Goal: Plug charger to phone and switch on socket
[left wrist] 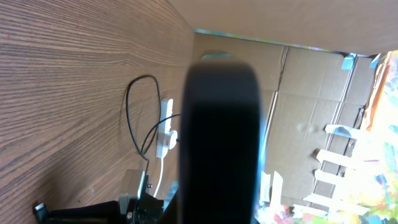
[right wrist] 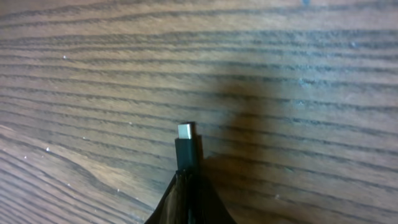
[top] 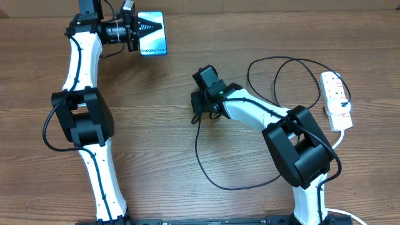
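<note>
"Galaxy S24" on the phone screen

The charger is black, phone teal, socket white with red, table wood-grained.

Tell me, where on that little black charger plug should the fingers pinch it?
Pinch the charger plug on its black body, coming from the cable end, so the metal tip sticks out free for the phone. The right gripper pinches it just so.
</note>
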`<state>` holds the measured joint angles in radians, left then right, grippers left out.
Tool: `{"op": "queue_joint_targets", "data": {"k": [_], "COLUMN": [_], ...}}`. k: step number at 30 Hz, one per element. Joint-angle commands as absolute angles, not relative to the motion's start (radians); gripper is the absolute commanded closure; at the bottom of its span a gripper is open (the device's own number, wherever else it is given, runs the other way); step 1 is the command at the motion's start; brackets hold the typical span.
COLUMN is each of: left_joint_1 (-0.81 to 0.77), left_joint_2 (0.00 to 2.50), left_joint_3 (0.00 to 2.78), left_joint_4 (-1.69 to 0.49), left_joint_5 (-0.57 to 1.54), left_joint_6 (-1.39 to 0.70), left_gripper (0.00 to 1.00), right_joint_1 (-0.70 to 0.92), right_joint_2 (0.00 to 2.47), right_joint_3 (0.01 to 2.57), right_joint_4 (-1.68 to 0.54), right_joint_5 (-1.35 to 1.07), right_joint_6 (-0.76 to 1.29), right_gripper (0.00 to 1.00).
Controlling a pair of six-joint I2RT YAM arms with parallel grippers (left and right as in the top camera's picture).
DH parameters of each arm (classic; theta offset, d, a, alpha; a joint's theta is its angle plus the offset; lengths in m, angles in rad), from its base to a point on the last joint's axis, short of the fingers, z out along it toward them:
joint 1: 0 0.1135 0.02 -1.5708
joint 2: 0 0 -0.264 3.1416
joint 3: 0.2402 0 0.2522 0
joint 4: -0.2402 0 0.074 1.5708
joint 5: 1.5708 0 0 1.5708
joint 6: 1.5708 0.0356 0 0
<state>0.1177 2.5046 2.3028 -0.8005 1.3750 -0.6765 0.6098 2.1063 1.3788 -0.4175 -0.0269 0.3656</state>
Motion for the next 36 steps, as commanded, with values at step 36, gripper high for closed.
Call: {"op": "queue_joint_targets", "data": {"k": [36], "left_joint_1": [0.111], "left_joint_2": [2.479], "left_joint_3": [2.319], "left_joint_4": [-0.812], "left_joint_5": [1.412], "left_joint_6": [-0.65], "left_gripper": [0.96], "right_joint_1": [0.557], "right_joint_2": [2.008], "right_joint_3": [1.367], "right_joint_4": [-0.408], "right_joint_5": [-0.197], "right_joint_6": [0.403], "right_gripper": [0.96]}}
